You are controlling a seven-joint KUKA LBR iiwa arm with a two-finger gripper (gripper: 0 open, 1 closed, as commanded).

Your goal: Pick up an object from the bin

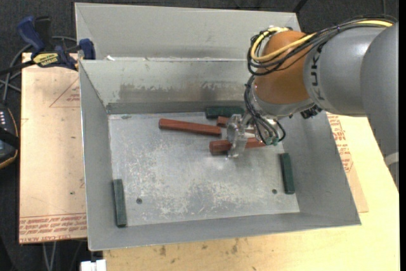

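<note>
We see the gripper (233, 148) down on a short reddish-brown bar (218, 148) that lies flat on the bin floor, a little right of the middle. The bar is a straight stick with squared edges and a dull, matte face. Its left end shows beside the metal gripper, and its other end runs on to the right under the wrist. We cannot tell whether the jaws are spread or pressed together, nor whether the bar sits between them.

Just behind it lies a longer reddish-brown bar (189, 127) of the same make, slanting slightly, with its right end near the gripper. Further back, against the foot of the rear wall, rests a dark green bar (219, 113) with a small reddish-brown stub (223, 120) just beside it. That gives us three reddish-brown pieces.

We count three dark green bars in all. The second green bar (287, 172) lies near the right wall, and the third green bar (118, 202) lies well apart in the front left corner.

The bin (171, 79) is grey sheet metal with sloping walls and a scuffed, scratched floor. Above the gripper the wrist wears a smooth orange cover (282, 70) looped with yellow cables (265, 47), and the grey arm (355, 73) comes in from the right.
</note>
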